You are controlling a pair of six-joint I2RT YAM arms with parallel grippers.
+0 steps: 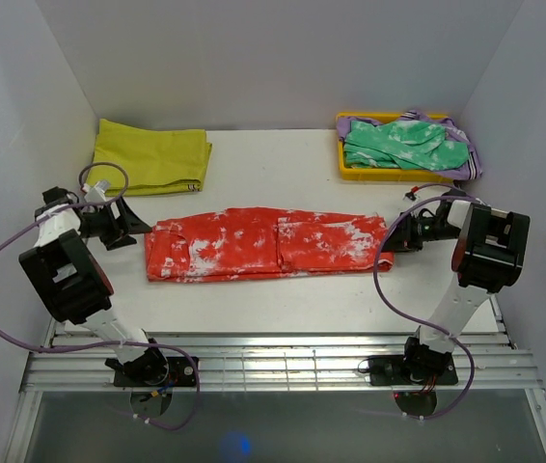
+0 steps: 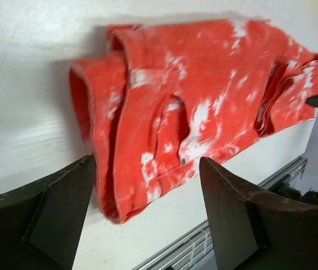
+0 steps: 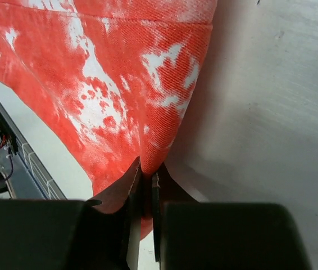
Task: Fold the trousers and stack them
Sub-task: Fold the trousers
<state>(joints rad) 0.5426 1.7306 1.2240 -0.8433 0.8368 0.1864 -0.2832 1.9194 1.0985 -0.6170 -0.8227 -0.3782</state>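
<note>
Top view: trousers (image 1: 268, 243) flat on mid table (image 1: 283, 299), folded into a long band running left to right. Just off the band's left end, left gripper (image 1: 130, 224); at its right end, right gripper (image 1: 391, 241). Far left, yellow cloth (image 1: 152, 154); far right, green garment (image 1: 403, 143) in yellow tray (image 1: 342, 166).

Left wrist: left gripper (image 2: 146, 169) spread wide, holding nothing; waist end of trousers (image 2: 204, 95) beyond the fingers.

Right wrist: right gripper (image 3: 146, 175) pinched together on a corner of trousers (image 3: 108, 73), fabric caught between the fingers.
</note>
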